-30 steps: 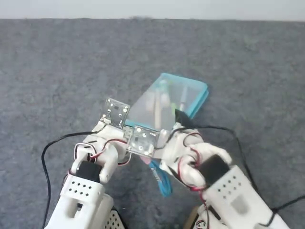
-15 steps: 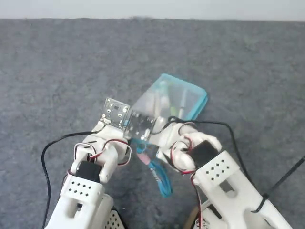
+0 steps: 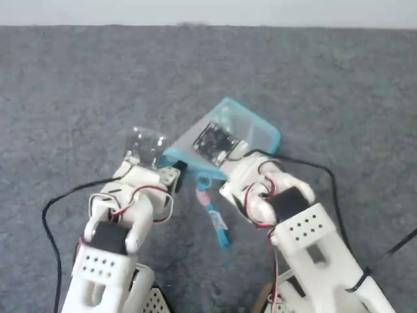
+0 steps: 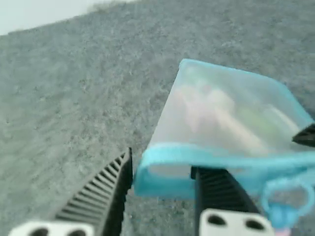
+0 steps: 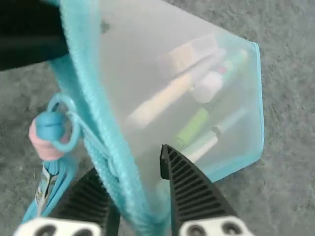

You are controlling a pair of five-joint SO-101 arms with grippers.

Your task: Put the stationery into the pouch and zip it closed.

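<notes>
The translucent pouch (image 3: 251, 130) with cyan trim lies tilted on the grey carpet. Pens and other stationery (image 5: 192, 93) show through its wall. My left gripper (image 3: 171, 171) stands open at the pouch's near left corner (image 4: 147, 172), and that corner sits between its fingers (image 4: 110, 189). My right gripper (image 5: 130, 162) is shut on the cyan zip edge (image 5: 106, 147) at the pouch's near right corner. The zip pull with its pink bead (image 5: 47, 132) and cyan strap (image 3: 215, 218) hangs loose toward the arms.
Grey carpet (image 3: 78, 91) lies all round the pouch, with open room to the left, right and far side. Black cables (image 3: 55, 202) loop beside both arms. The carpet's far edge meets a pale wall (image 3: 208, 13).
My right arm has pushed forward over the pouch's near edge. The left gripper has opened. The strap now lies uncovered.
</notes>
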